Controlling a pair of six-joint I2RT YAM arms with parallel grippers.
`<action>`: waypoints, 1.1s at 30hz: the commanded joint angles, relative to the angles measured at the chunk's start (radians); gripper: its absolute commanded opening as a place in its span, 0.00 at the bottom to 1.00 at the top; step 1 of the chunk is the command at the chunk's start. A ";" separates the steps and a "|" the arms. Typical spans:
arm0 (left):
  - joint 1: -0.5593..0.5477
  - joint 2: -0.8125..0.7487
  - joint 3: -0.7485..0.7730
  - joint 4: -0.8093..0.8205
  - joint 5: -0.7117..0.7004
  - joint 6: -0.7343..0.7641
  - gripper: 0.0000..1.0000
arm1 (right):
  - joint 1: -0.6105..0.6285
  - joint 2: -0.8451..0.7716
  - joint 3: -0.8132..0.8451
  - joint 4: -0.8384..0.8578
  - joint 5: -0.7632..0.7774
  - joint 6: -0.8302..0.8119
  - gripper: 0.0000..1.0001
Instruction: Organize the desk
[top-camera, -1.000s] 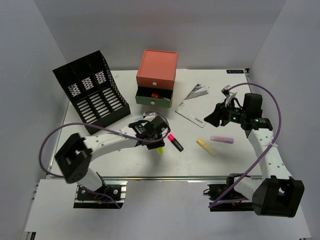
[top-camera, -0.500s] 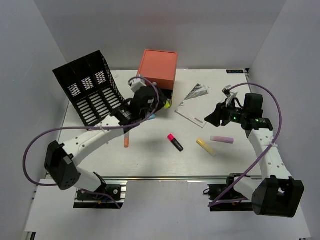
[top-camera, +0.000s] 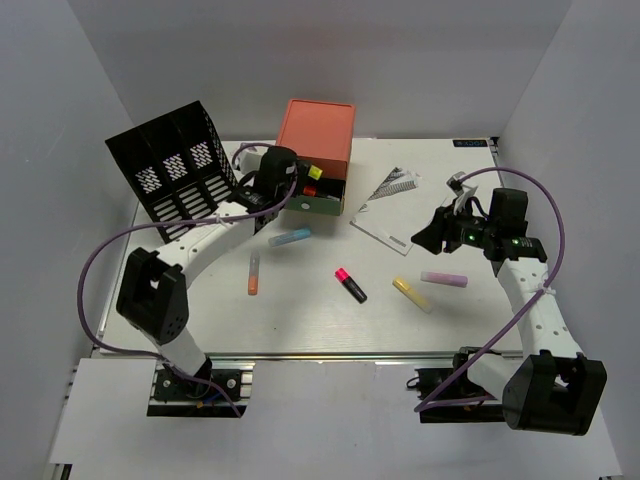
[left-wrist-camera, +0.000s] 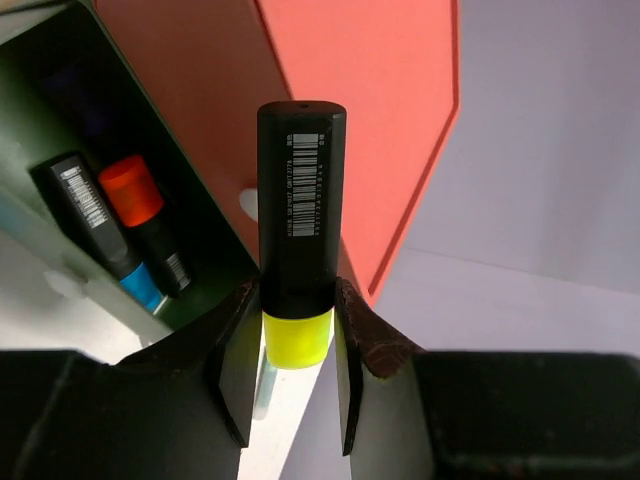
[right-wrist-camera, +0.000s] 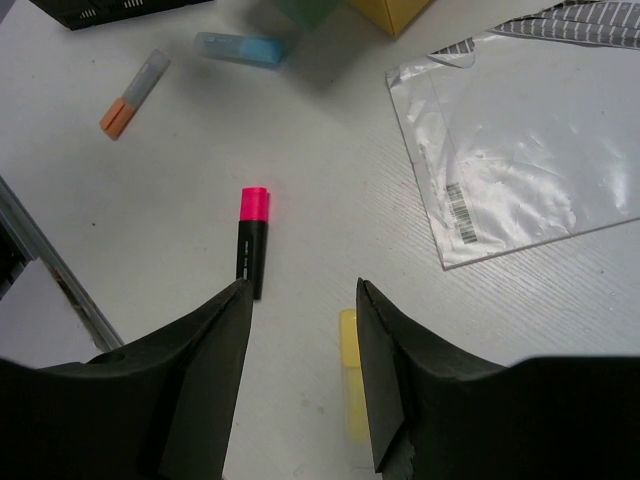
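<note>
While the left gripper (left-wrist-camera: 292, 300) clamps a black yellow-tipped plastic highlighter (left-wrist-camera: 300, 200) at the open green drawer (top-camera: 322, 203), upper centre, the right gripper (right-wrist-camera: 300, 300) gapes empty — the white rectangular desk (top-camera: 300, 320) fills mid-frame.

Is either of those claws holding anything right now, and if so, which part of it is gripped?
The left gripper pinches a black highlighter by its black body, with the yellow end sticking out. The right gripper is open and holds nothing.
</note>
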 joint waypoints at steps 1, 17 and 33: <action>0.023 0.015 0.055 0.026 0.035 -0.076 0.13 | -0.007 -0.026 -0.002 0.020 -0.012 -0.003 0.52; 0.083 0.051 0.009 0.109 0.205 -0.072 0.68 | -0.013 -0.002 0.002 -0.056 -0.117 -0.163 0.65; 0.147 -0.280 -0.373 0.499 0.826 0.510 0.15 | 0.228 0.093 -0.013 -0.114 -0.037 -0.340 0.23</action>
